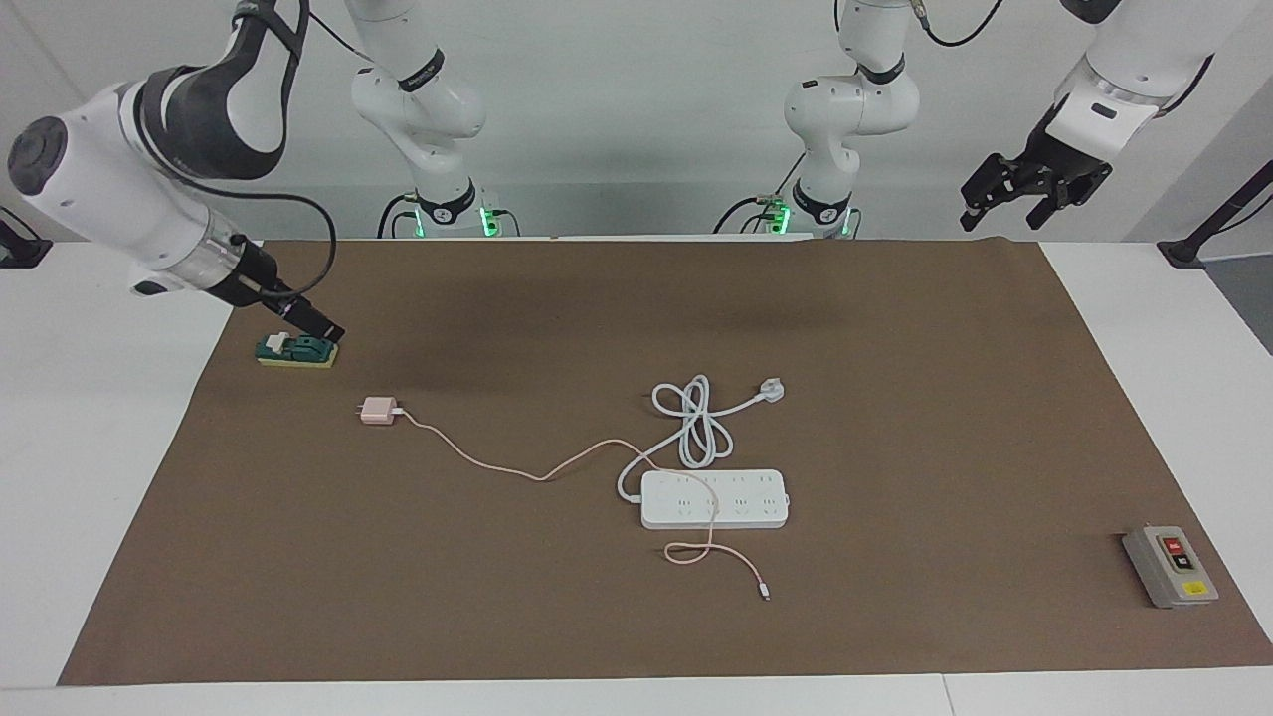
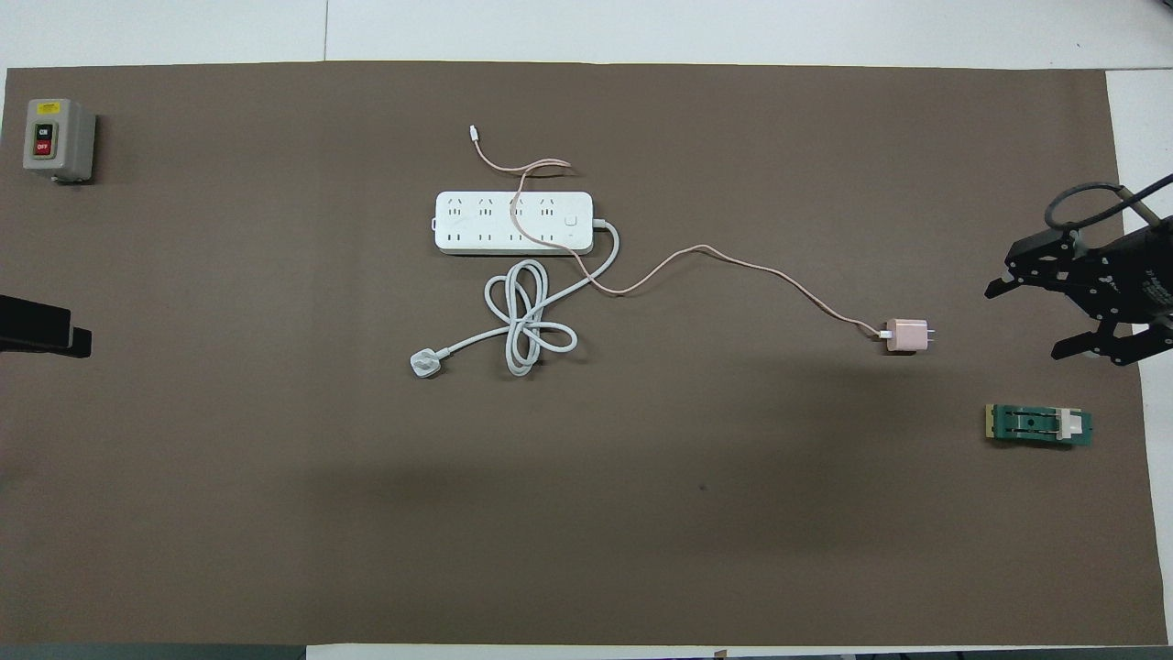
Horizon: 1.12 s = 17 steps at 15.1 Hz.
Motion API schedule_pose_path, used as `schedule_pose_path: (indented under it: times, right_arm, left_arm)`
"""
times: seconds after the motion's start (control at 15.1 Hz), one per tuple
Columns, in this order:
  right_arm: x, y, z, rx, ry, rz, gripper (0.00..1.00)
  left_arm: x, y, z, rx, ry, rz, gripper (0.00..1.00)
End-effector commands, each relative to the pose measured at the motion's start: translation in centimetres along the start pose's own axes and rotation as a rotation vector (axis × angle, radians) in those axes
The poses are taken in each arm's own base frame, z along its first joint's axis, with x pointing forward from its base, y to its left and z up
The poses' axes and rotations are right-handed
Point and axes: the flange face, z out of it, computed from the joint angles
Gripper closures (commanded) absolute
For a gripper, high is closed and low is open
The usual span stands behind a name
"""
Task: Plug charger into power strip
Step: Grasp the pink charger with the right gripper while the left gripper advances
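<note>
The pale-pink charger lies on the brown mat toward the right arm's end; it also shows in the overhead view. Its thin pink cable runs across the white power strip and ends in a small white connector. The power strip lies flat mid-table with all sockets free. My right gripper is open and empty, up over the mat's edge beside the charger; in the facing view it hangs close over a green block. My left gripper is open, raised at the left arm's end.
The strip's thick white cord is coiled nearer the robots and ends in a three-pin plug. A green block with a white clip lies near the mat's edge at the right arm's end. A grey button box stands at the left arm's end.
</note>
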Motion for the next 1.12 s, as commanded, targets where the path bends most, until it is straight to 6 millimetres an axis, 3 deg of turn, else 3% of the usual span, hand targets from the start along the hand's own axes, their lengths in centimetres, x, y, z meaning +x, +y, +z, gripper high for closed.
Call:
schedule_pose_path:
  times: [0.0, 0.07, 0.2, 0.33, 0.46, 0.53, 0.86, 1.06]
  right_arm:
    - [2.3, 0.6, 2.9, 0.06, -0.066, 0.232, 0.0]
    - [2.4, 0.8, 4.1, 0.07, -0.086, 0.29, 0.0]
    - [4.8, 1.9, 6.4, 0.084, -0.14, 0.363, 0.0]
    - [6.3, 2.2, 8.0, 0.099, -0.169, 0.413, 0.0]
    - [7.9, 2.4, 10.1, 0.117, -0.218, 0.458, 0.0]
    - [8.5, 2.6, 10.8, 0.141, -0.233, 0.481, 0.0]
    - [9.8, 3.9, 15.2, 0.193, -0.279, 0.522, 0.0]
    - [10.1, 5.2, 17.0, 0.219, -0.283, 0.511, 0.0]
  left_arm:
    - [-1.1, -0.8, 0.0, 0.006, -0.022, -0.022, 0.0]
    - [-1.2, 0.0, -0.5, 0.014, -0.004, -0.006, 0.0]
    - [-1.1, -0.7, -1.3, -0.001, 0.048, -0.013, 0.0]
    - [-0.3, -0.3, -0.7, -0.092, 0.101, -0.008, 0.0]
    - [1.1, -2.9, 1.6, -0.269, 0.063, -0.059, 0.0]
    - [2.2, -3.2, 2.8, -0.323, 0.043, -0.04, 0.0]
    - [8.3, -2.0, 8.7, -0.653, 0.036, 0.062, 0.0]
    - [10.6, -2.1, 12.2, -0.772, 0.055, 0.124, 0.0]
